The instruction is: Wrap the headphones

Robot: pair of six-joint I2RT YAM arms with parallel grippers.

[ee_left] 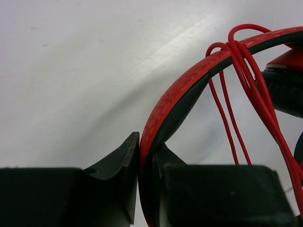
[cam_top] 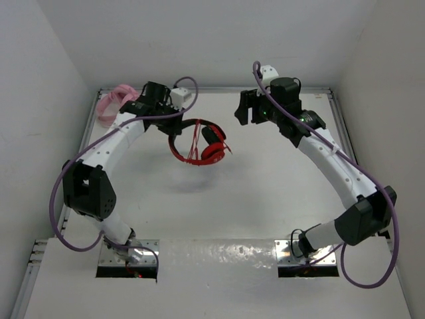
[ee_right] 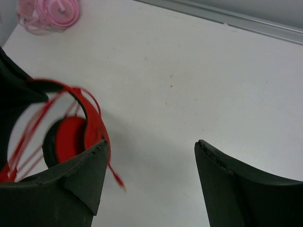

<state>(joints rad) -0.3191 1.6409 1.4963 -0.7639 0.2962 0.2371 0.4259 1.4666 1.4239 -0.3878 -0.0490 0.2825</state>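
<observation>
The red headphones hang above the table's far middle, held by the headband. My left gripper is shut on the black-and-red headband. The thin red cord is looped several times across the headband and ear cups, and its plug end dangles free. A red ear cup shows in the right wrist view. My right gripper is open and empty, raised to the right of the headphones; its fingers stand wide apart.
Pink headphones lie at the far left corner, also in the right wrist view. A metal rail edges the table's far side. White walls close in on three sides.
</observation>
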